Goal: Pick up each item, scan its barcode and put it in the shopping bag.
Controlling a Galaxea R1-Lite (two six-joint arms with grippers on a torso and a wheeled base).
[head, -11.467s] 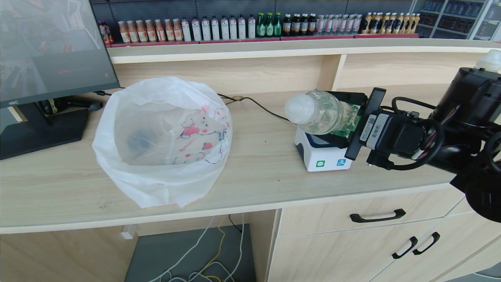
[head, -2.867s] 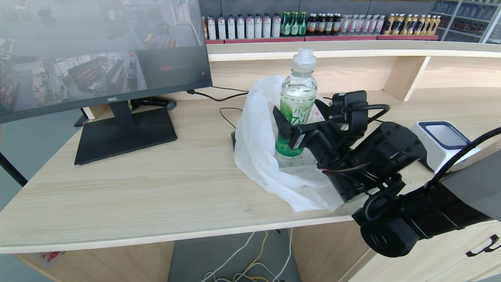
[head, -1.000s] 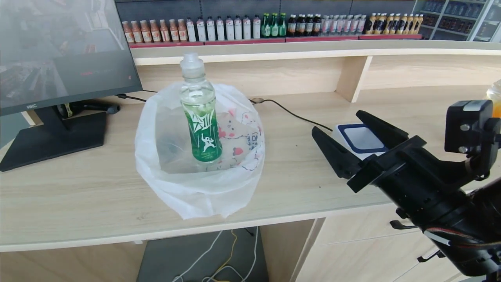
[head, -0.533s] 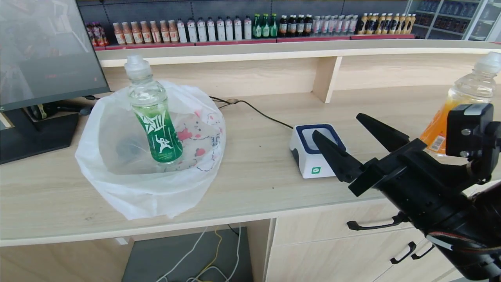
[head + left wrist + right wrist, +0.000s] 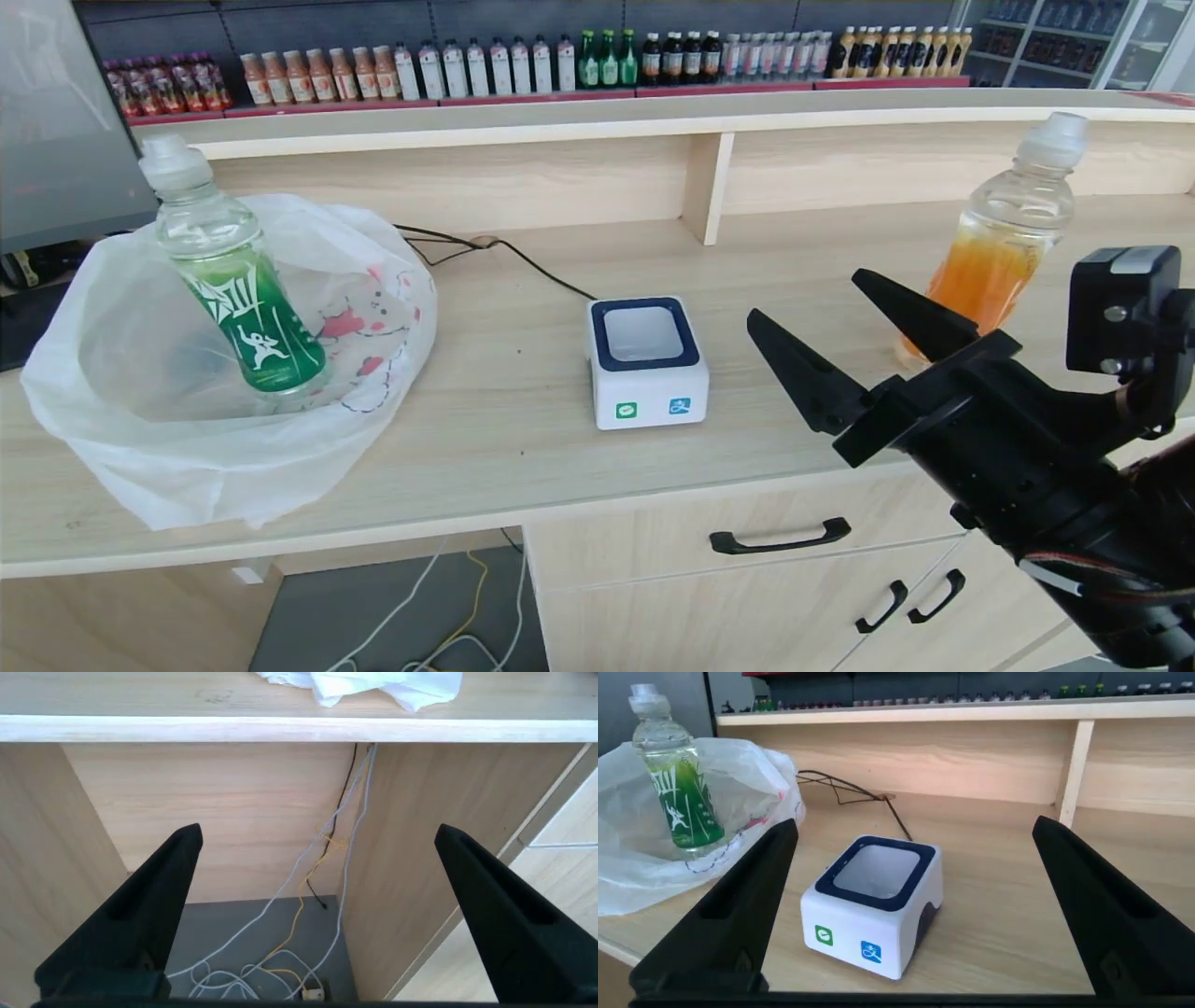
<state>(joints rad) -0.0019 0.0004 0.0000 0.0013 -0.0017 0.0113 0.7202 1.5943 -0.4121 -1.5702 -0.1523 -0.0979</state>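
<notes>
Right gripper (image 5: pixel 805 297) spread wide, empty, at the counter (image 5: pixel 523 439) front | left gripper (image 5: pixel 318 833) spread, empty, below counter level | shopping bag (image 5: pixel 121 448) on counter's left | orange bottle (image 5: pixel 990 252) standing on counter just beyond right gripper | green bottle (image 5: pixel 247 317) upright inside shopping bag | scanner (image 5: pixel 644 364) between shopping bag and orange bottle

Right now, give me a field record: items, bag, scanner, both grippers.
green bottle: standing in the shopping bag, slightly tilted
orange bottle: upright on the counter, not bagged
scanner: on the counter, between bag and orange bottle
right gripper: open, empty, on the near side of the orange bottle
left gripper: open, empty, low, facing the space under the counter
</notes>
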